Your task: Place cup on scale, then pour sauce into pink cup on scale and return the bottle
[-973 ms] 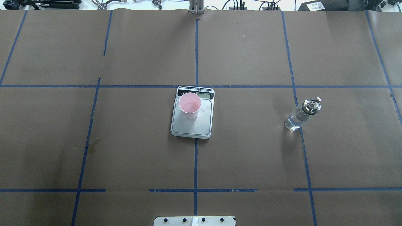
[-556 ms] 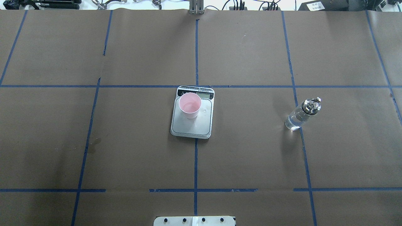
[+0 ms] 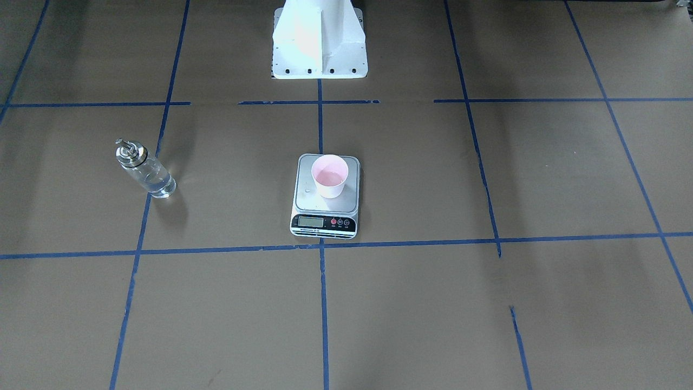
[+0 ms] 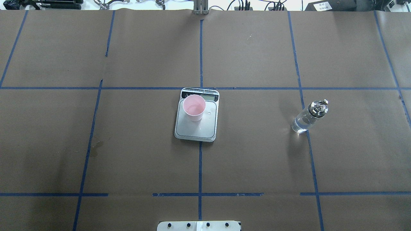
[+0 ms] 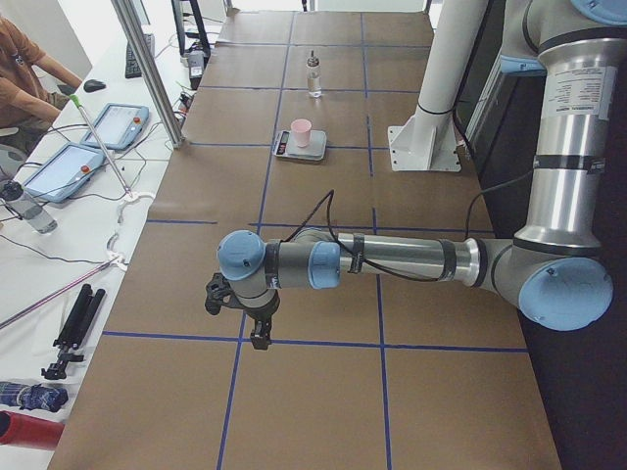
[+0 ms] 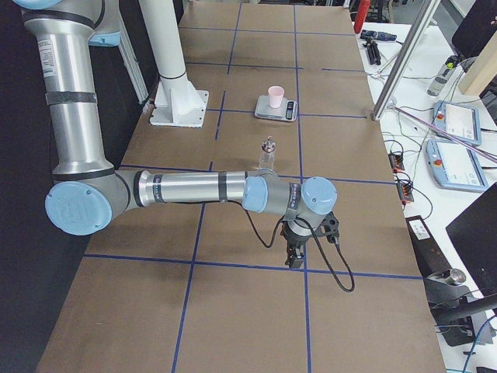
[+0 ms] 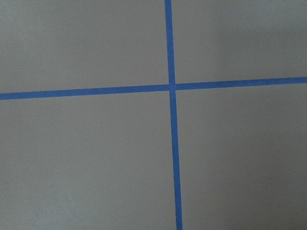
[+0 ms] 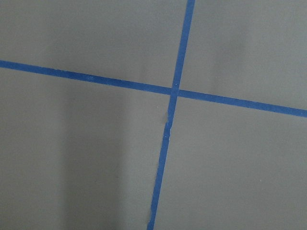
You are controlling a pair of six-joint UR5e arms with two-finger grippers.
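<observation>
Nothing on the table has moved since the earlier overhead pictures: cup, scale and bottle lie just as before. The small pale pink tapered paper cup stands upright, mouth up, on the flat rectangular kitchen scale with a silver-grey platform, on the platform's far-left part, close to the black display strip. Its inside is a deeper pink; whether liquid lies in it cannot be told. The scale sits mid-table on the centre line of blue tape, its long axis running near to far and its display end far from the robot. Well apart to the right, the small clear glass cylindrical bottle with a silver metal cap and spout stands upright on another tape line, long axis vertical, spout on top. The clear, colourless sauce shows through the smooth glass; its level is hard to read. The matte brown paper covers the table. The left gripper and the right gripper hang low over tape crossings at the table's left and right ends, far from these things; how their jaws stand I cannot tell.
</observation>
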